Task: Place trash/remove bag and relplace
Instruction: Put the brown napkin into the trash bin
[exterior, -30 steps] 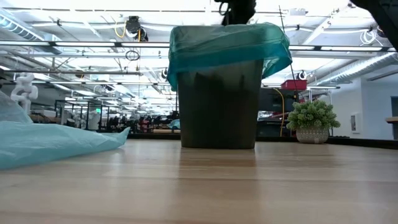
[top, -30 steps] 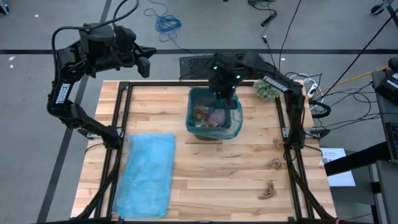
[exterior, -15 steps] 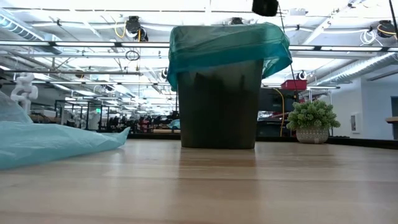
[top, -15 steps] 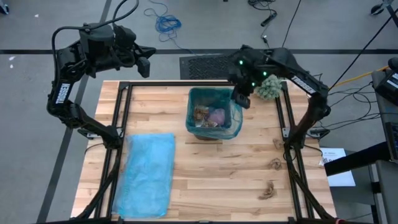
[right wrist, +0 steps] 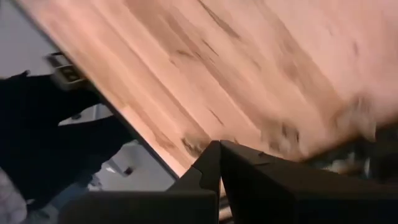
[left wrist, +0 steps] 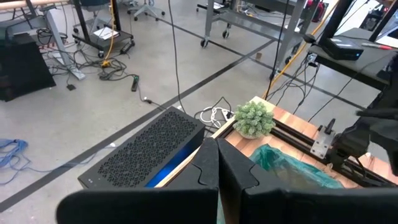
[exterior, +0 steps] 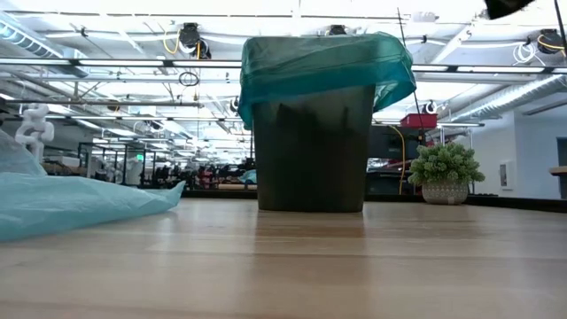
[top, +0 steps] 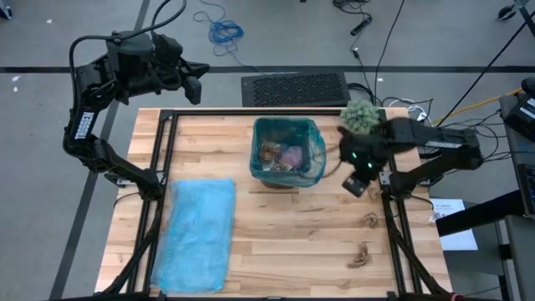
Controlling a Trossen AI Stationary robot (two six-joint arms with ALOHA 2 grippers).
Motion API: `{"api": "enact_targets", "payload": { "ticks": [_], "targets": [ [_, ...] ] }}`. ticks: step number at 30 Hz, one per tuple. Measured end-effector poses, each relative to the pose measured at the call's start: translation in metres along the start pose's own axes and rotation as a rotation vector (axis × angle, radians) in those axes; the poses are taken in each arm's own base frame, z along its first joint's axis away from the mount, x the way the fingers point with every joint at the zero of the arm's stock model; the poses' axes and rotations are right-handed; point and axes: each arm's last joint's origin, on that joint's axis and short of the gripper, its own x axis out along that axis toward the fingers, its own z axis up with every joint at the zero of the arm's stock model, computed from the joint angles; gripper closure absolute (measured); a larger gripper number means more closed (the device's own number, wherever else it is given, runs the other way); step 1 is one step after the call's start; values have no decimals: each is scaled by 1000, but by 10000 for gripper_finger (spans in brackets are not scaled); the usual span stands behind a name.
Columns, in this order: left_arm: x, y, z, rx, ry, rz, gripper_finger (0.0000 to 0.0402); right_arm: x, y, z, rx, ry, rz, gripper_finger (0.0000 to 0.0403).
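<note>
A dark bin lined with a teal bag stands at the table's far middle. Trash lies inside it: brown wads and a lilac piece. Three more brown wads lie on the table by its right edge. A spare blue bag lies flat at the near left. My right gripper hangs shut above the table, right of the bin, holding nothing. My left gripper is shut and empty, raised beyond the table's far left corner.
A potted grey-green plant sits at the far right corner, behind my right arm. A black frame rail runs along the right side, another along the left. A dark box with a perforated top stands on the floor beyond the far edge.
My right gripper has swung from over the bin toward the table's right edge and a little nearer, sinking slightly and rolling about its own axis. It has stayed shut and empty. The bin and the bags have not moved.
</note>
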Motion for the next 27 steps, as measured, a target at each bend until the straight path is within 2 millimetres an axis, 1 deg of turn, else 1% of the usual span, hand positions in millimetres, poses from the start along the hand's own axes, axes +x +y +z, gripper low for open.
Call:
{"api": "enact_targets", "payload": {
  "ticks": [4, 9, 14, 19, 23, 25, 27],
  "targets": [
    [0, 0, 0, 25, 1, 0, 402, 23, -6, -18, 102, 44, -53, 403],
    [1, 0, 0, 37, 1, 1, 402, 60, -23, -25, 217, 57, -219, 394],
    [1, 0, 0, 44, 2, 1, 402, 103, -42, -23, 253, 77, -318, 350],
    [1, 0, 0, 44, 2, 1, 402, 141, -59, -17, 334, -13, -348, 291],
    [1, 0, 0, 43, -1, 1, 402, 159, -77, -19, 443, -84, -455, 255],
    [1, 0, 1, 41, -10, 4, 402, 159, -76, -16, 502, -177, -479, 246],
    [1, 0, 1, 41, -11, 8, 402, 160, -77, -15, 532, -210, -512, 242]
  ]
}}
